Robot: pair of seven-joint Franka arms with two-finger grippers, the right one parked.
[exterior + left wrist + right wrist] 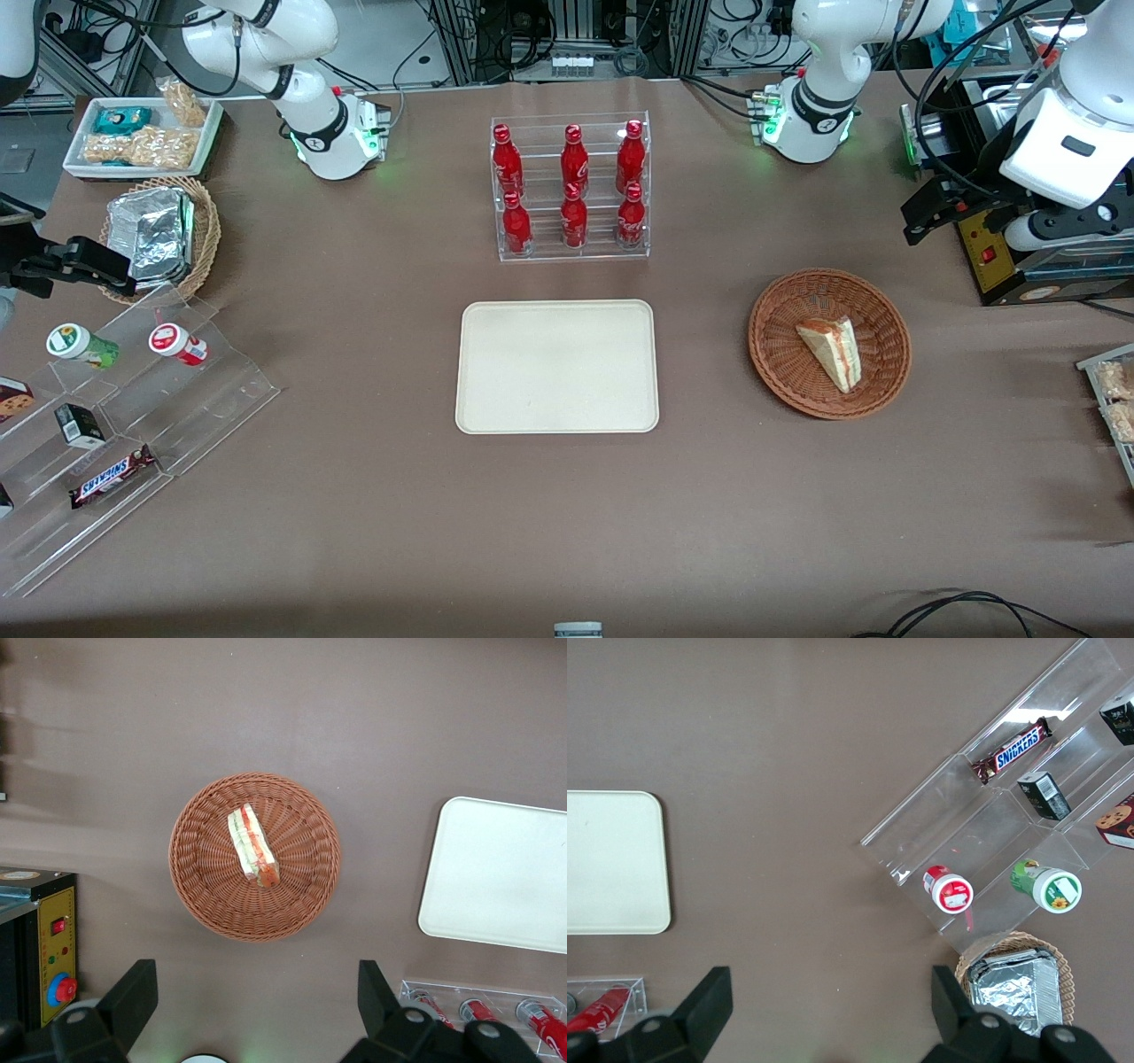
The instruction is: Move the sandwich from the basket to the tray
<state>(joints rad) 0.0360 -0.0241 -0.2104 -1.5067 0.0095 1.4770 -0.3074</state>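
Note:
The sandwich, a pale bread wedge with orange-pink filling, lies in the round reddish-brown woven basket. The cream-beige tray lies flat at the table's middle, beside the basket, with nothing on it. My left gripper hangs open and holds nothing. It is high above the table, farther from the front camera than the basket and more toward the working arm's end of the table. Bare tablecloth shows between its black fingers.
A clear rack of red bottles stands farther from the front camera than the tray. A black-and-yellow control box sits near the gripper. A clear snack stand, a tan foil-packet basket and a white snack tray lie toward the parked arm's end.

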